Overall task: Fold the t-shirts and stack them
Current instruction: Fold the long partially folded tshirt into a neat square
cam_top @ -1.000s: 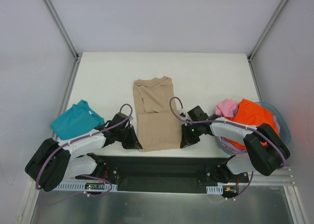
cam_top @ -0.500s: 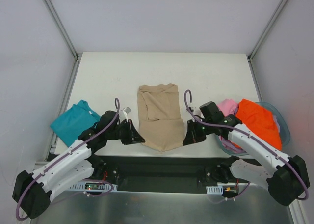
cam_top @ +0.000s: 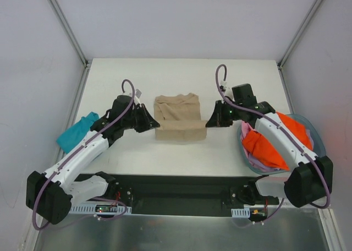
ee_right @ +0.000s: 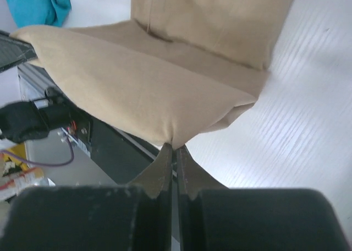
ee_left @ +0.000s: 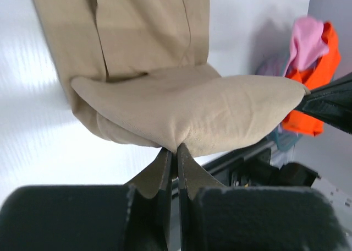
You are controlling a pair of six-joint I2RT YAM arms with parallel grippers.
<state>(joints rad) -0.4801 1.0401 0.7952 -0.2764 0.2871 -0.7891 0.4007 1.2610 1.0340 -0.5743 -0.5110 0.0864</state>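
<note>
The tan t-shirt (cam_top: 177, 119) lies folded lengthwise mid-table, its near half lifted and carried back over its far half. My left gripper (cam_top: 152, 120) is shut on that raised hem's left corner, and my right gripper (cam_top: 209, 120) is shut on its right corner. In the left wrist view the tan t-shirt (ee_left: 187, 105) stretches from my left gripper (ee_left: 176, 149) across to the right fingers (ee_left: 330, 103). The right wrist view shows the same tan t-shirt (ee_right: 148, 80) pinched in my right gripper (ee_right: 175, 149). A teal t-shirt (cam_top: 77, 131) lies at the left edge. Orange (cam_top: 269, 141) and pink t-shirts fill the basket.
The round blue-grey basket (cam_top: 318, 140) stands at the right edge under my right arm, with lavender cloth (cam_top: 258, 164) low in it. A black base rail (cam_top: 181, 190) runs along the near table edge. White walls close in the table on three sides.
Both grippers have lifted the tan t-shirt's near hem and carried it away from the bases toward the far end, halving the shirt's length. The arms have stretched out further.
</note>
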